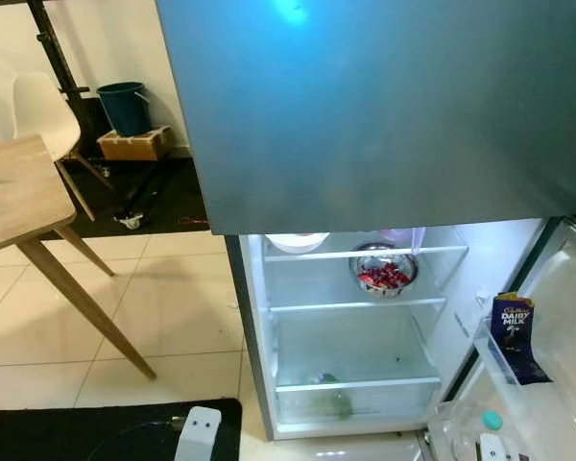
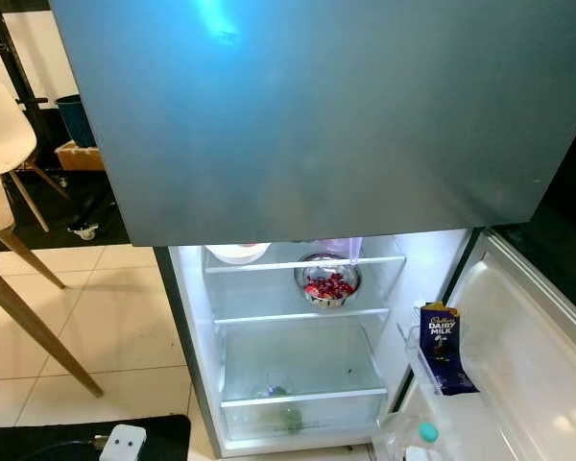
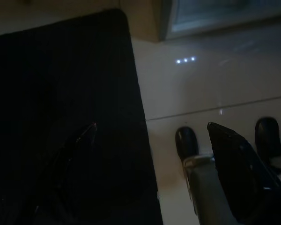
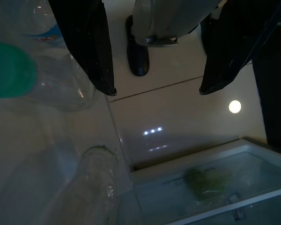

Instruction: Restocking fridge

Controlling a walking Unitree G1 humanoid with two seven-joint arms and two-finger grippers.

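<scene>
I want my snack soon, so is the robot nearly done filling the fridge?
Not nearly. The fridge door is open, with a steel bowl of red food on a shelf and a purple chocolate bar in the door rack. The right gripper, jaws open, holds nothing above a green-capped clear bottle. One shelf remains bare.

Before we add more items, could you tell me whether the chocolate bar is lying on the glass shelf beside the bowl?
No: the chocolate bar stands in the door rack, apart from the bowl on the shelf.
</scene>
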